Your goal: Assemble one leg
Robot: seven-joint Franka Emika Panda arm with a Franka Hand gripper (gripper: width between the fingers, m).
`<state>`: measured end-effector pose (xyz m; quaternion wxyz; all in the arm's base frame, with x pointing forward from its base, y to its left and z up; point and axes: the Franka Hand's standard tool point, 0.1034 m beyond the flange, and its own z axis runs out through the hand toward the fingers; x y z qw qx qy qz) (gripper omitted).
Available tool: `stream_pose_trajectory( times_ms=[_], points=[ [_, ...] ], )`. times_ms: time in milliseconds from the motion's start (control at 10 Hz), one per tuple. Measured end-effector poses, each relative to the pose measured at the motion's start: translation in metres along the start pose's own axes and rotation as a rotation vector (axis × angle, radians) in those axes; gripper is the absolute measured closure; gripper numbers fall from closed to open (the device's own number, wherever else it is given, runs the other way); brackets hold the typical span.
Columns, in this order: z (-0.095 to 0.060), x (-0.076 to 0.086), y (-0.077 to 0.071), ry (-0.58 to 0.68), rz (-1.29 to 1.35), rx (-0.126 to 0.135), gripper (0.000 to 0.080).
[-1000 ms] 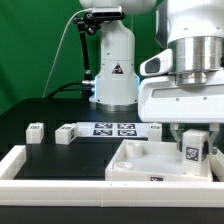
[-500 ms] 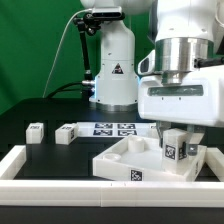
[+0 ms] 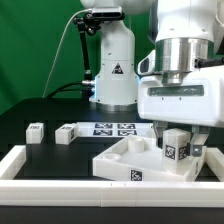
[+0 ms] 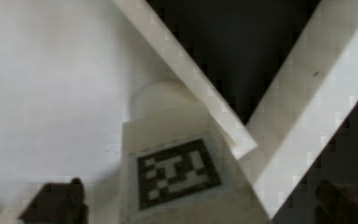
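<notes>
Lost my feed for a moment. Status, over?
Gripper open around leg, over tray corner. Two spare legs lie apart on table. Nothing blocking.

White leg (image 3: 177, 146) bears a black-and-white square tag.

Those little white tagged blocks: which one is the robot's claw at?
The leg standing upright in the tray's corner, between the gripper fingers. Two others lie untouched on the black table, far toward the exterior view's left.
</notes>
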<state>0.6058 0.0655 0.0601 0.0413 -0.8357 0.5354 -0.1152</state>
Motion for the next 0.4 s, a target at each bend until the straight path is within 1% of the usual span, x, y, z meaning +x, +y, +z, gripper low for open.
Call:
stream_pose_trajectory(
  times_ms=[400],
  points=[
    [0.0000,0.0000,0.0000,0.000,0.000,0.000,0.0151]
  ],
)
